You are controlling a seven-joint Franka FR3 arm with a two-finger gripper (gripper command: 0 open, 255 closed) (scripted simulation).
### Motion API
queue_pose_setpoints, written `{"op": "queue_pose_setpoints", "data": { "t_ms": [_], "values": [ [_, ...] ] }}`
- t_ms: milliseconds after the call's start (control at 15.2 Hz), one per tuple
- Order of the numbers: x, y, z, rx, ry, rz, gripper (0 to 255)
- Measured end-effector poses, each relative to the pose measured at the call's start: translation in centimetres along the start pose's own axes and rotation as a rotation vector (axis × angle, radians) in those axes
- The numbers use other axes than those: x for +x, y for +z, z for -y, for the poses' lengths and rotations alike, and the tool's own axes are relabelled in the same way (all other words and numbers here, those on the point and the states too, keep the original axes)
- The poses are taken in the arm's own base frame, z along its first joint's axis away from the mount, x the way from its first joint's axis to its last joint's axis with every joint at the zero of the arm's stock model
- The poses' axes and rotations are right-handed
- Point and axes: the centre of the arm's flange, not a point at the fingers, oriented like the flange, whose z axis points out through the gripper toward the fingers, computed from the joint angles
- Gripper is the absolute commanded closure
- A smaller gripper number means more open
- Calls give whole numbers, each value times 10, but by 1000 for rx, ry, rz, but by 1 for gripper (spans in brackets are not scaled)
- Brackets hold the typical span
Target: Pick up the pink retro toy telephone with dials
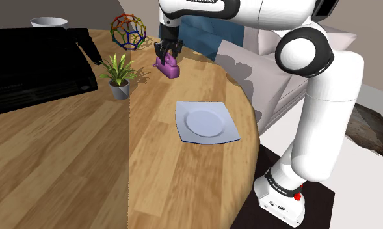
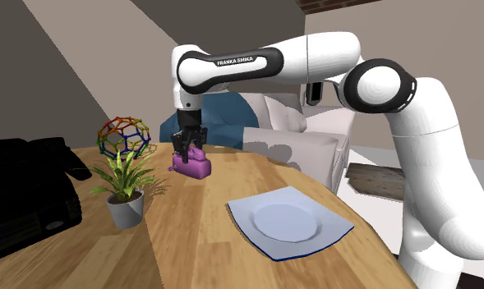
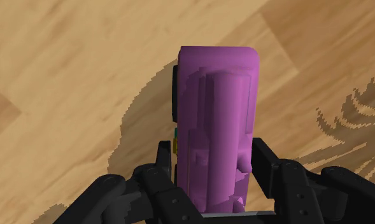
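Here's the arm, stretched out over the wooden table (image 1: 66, 169) with the gripper (image 1: 168, 57) pointing straight down at the purple toy telephone (image 1: 169, 67). In the shoulder view the telephone sits near the table's far edge, at about 2 o'clock from the potted plant (image 1: 120, 77) and at 11 o'clock from the pale square plate (image 1: 206, 121), well apart from both. The colourful wireframe ball (image 1: 131, 31) stands at 10 o'clock from it.

Over to the second exterior view: gripper (image 2: 187, 153) on top, telephone (image 2: 195, 167) directly beneath, its base apparently on the table (image 2: 199, 246). The plant (image 2: 126, 189) is at 8 o'clock from the telephone and the plate (image 2: 288, 220) at 4 o'clock.

Now the wrist view, and this is the close one: the telephone (image 3: 214, 127) runs lengthwise straight out from the gripper (image 3: 212, 156). The 2 black fingers (image 3: 265, 159) are narrowed onto its near end, 1 pressed against each long side, clasping the body between them.
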Motion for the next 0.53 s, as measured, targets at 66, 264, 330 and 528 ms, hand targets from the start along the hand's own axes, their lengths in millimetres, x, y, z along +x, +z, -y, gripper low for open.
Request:
{"op": "queue_pose_setpoints", "data": {
  "t_ms": [66, 264, 330, 528],
  "values": [
    [0, 0, 0, 0, 0, 0, 255],
    [0, 0, 0, 0, 0, -1, 255],
    [0, 0, 0, 0, 0, -1, 255],
    [0, -2, 0, 0, 0, 0, 255]
  ]
}}
